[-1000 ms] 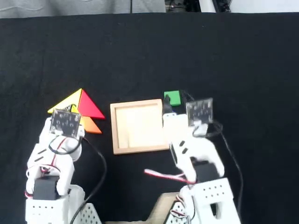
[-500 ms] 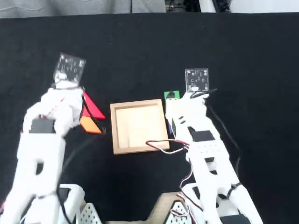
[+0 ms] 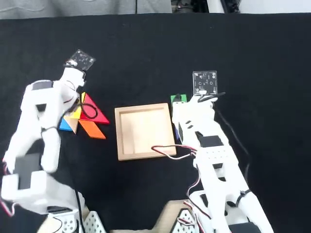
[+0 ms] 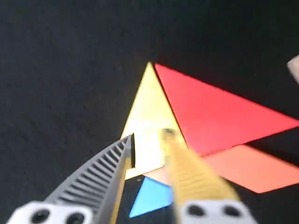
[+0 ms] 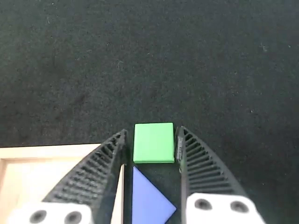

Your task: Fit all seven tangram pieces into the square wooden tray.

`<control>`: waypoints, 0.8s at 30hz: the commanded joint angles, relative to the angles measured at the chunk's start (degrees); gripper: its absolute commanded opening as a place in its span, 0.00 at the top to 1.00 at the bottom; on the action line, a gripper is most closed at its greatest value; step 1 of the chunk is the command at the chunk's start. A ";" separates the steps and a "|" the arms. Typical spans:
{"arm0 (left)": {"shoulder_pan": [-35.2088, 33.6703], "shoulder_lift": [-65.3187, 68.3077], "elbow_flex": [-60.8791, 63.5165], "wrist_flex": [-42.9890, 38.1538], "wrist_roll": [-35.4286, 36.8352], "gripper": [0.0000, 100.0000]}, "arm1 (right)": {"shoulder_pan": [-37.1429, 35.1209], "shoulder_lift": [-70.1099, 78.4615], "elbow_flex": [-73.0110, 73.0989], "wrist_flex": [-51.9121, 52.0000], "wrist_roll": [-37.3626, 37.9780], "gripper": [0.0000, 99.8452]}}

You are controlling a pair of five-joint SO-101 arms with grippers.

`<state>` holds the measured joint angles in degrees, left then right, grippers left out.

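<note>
The square wooden tray point(image 3: 145, 131) lies mid-table with nothing in it. To its left is a cluster of pieces: red triangle point(image 3: 93, 111), yellow triangle point(image 3: 77, 112), orange parallelogram point(image 3: 93, 129), small blue triangle point(image 3: 64, 124). My left gripper point(image 4: 148, 139) hangs open just over the yellow triangle point(image 4: 149, 107), beside the red triangle point(image 4: 215, 114). A green square point(image 3: 180, 99) sits off the tray's far right corner. My right gripper point(image 5: 152, 139) is open, one finger on each side of the green square point(image 5: 153, 142). A blue triangle point(image 5: 147, 198) lies just in front of it.
Black cloth covers the table point(image 3: 252, 53), with wide bare room at the back and right. A tray corner point(image 5: 46, 156) lies close beside my right gripper's finger. A red and white cable point(image 3: 165, 149) crosses the tray's right edge.
Both arms have moved down from higher poses. The right arm stretched out over the green square and then stayed. The left arm came down and swung over the left cluster, uncovering the blue triangle.
</note>
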<state>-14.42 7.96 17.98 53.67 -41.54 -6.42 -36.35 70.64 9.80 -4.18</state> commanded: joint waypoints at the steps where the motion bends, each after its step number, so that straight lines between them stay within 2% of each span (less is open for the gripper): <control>1: -2.15 3.25 -11.30 5.19 0.62 0.76 | 0.35 0.04 -3.12 -1.32 0.00 0.83; 6: -2.59 9.32 -17.36 9.76 -10.29 0.75 | 0.35 0.04 -3.12 -1.41 0.00 0.83; 9: -2.51 12.92 -18.07 9.41 -13.98 0.75 | 0.35 0.04 -3.12 -1.41 0.00 0.83; 24: -4.09 25.93 -29.85 9.23 -14.95 0.75 | 0.35 0.04 -3.21 -1.49 0.09 0.83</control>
<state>-17.41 31.25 -8.13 62.81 -56.04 -6.42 -36.35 70.64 9.80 -4.18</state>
